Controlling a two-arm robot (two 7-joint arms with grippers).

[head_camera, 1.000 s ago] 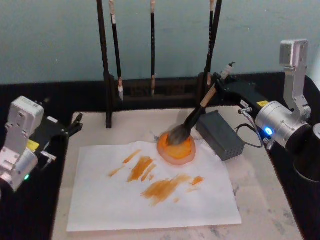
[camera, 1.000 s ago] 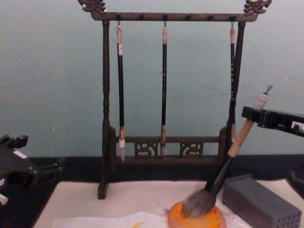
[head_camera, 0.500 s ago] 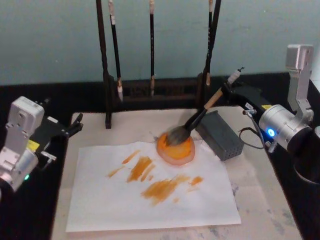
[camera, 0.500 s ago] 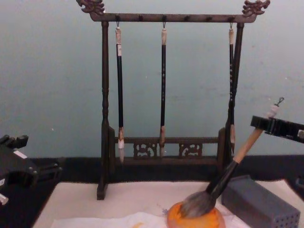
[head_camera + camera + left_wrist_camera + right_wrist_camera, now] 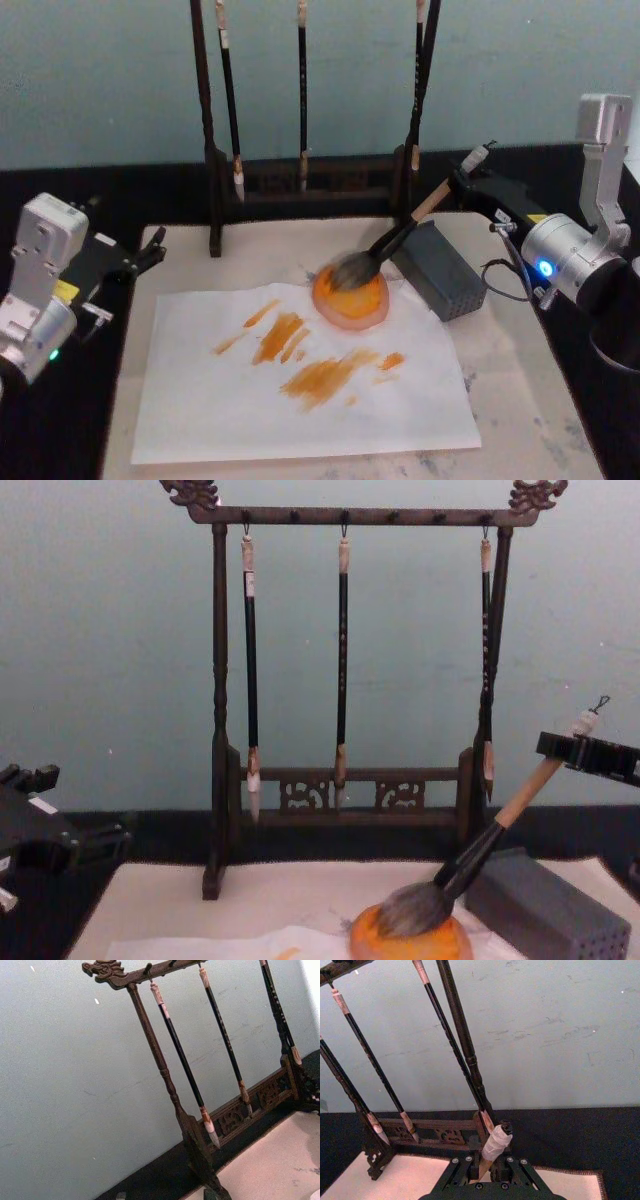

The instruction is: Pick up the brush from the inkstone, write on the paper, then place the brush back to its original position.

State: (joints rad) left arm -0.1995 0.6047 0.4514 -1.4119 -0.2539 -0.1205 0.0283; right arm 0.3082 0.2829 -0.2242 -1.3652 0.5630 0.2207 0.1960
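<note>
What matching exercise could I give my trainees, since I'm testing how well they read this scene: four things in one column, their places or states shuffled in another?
Column one:
1. brush
2. paper
3. thin brushes
4. left gripper

Column two:
A. hanging from the rack
B. flat on the mat, streaked orange
C. bristles on the orange dish, handle end held by the right gripper
D. idle, left of the mat

Pairs: 1-C, 2-B, 3-A, 4-D.
</note>
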